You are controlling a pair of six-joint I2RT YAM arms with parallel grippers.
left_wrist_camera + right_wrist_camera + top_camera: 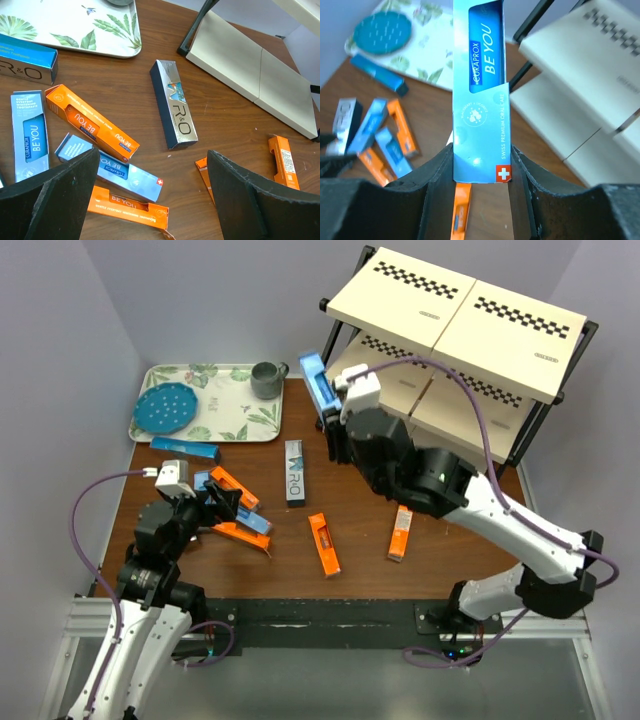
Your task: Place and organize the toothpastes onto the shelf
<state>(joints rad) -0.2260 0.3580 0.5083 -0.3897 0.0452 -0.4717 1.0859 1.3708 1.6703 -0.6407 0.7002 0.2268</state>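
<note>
- Top view; clock directions are read from the centre of the worktop (360,540), with 12 at the far edge.
- Left pincer (225,508): at 8 o'clock, jaws spread wide and gripping nothing. It hovers over a loose heap of toothpastes (100,160).
- Heap, from the left wrist view: the near orange box (127,207) is closest. Beyond it lies the slanted light blue box (107,167), touching the BE YOU orange box (92,124). The left light blue box (30,135) lies at 9 o'clock of that one.
- The lone orange box (323,543) lies flat at 6 o'clock.
- The right orange box (400,533) lies flat at 4 o'clock, well apart from the lone one.
- The silver R&O box (295,472) lies flat near the centre, its long side pointing to 12.
- The blue R&O box (187,448) lies at 10 o'clock, just beside the tray's near rim.
- Right pincer (332,412): at 12 o'clock, closed on the lower end of the held light blue box (479,100). That box stands up out of the jaws, lifted off the worktop.
- The held box is just beside the shelf's left black post. I cannot tell whether they touch.
- The leaf-patterned tray (240,415) sits at 11 o'clock and carries a blue disc (163,408) and a grey mug (267,380).
- The shelf (450,320) stands at 1 o'clock, with slanted cream boards and checkered strips.
</note>
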